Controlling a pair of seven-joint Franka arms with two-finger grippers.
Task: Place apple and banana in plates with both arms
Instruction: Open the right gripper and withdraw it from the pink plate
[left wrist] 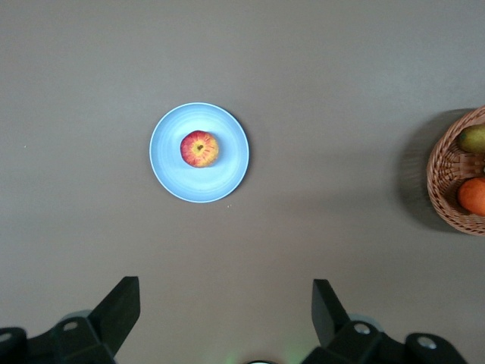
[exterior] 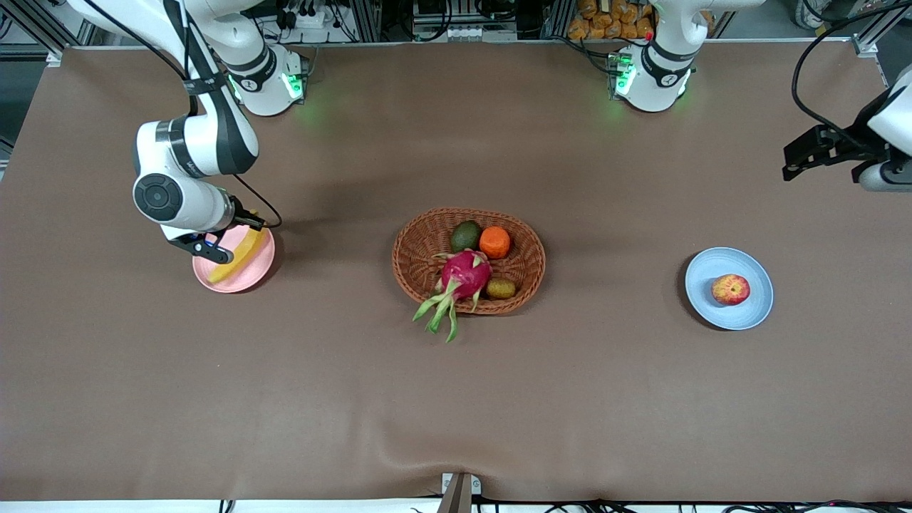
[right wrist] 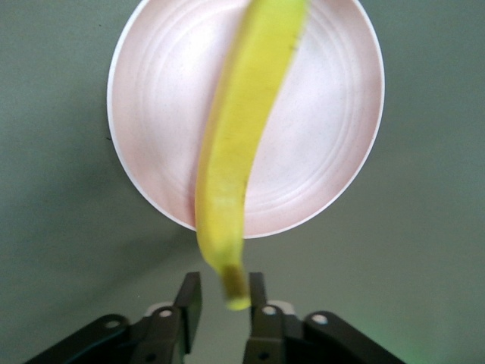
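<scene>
The yellow banana (exterior: 239, 258) lies across the pale pink plate (exterior: 253, 278) at the right arm's end of the table. In the right wrist view the banana (right wrist: 242, 152) spans the plate (right wrist: 326, 129), and its stem tip lies between the fingers. My right gripper (right wrist: 225, 282) is open just above the plate's rim, with a gap between one finger and the stem. It also shows in the front view (exterior: 214, 249). The apple (exterior: 730, 290) sits in the light blue plate (exterior: 755, 313). My left gripper (left wrist: 225, 292) is open, empty and raised high, with the apple (left wrist: 199, 149) on its plate (left wrist: 227, 174) far below it.
An oval wicker basket (exterior: 413, 249) in the middle of the table holds a magenta dragon fruit (exterior: 463, 274), an orange fruit (exterior: 494, 242), an avocado (exterior: 466, 235) and a kiwi (exterior: 501, 288). The left arm's hand (exterior: 819, 153) hangs over the table's edge at its own end.
</scene>
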